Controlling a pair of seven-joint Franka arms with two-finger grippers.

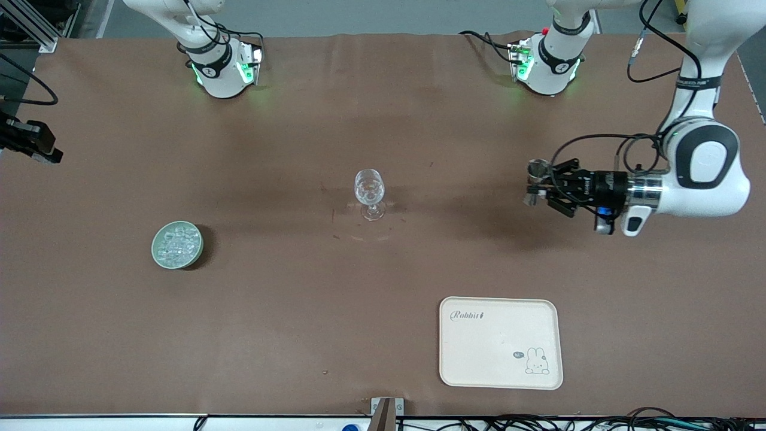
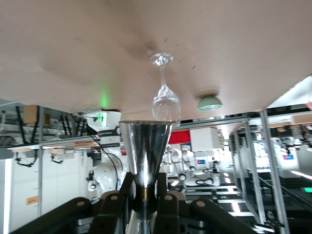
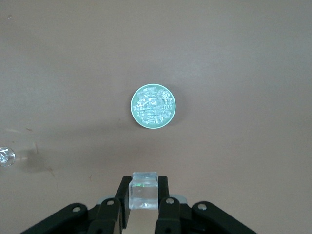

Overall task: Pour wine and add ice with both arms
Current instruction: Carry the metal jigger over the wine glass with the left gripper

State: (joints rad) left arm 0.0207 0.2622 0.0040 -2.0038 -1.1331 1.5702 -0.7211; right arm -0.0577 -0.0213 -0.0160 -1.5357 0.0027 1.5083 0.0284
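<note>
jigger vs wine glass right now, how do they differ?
The jigger is shiny opaque steel; the wine glass is clear. The jigger is held up in the air, clamped at its waist by the left tool, toward the left arm's end of the table; the glass stands upright on the table's middle. The jigger is shorter than the glass. Both flare above a narrow waist or stem.

Brown-covered table [image 1: 383, 359] — grey floor [image 1: 383, 15] along its robot-base edge.

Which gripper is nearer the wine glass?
Left gripper, holding the jigger toward its end. The right gripper holds an ice cube above the bowl, off the wine glass.
</note>
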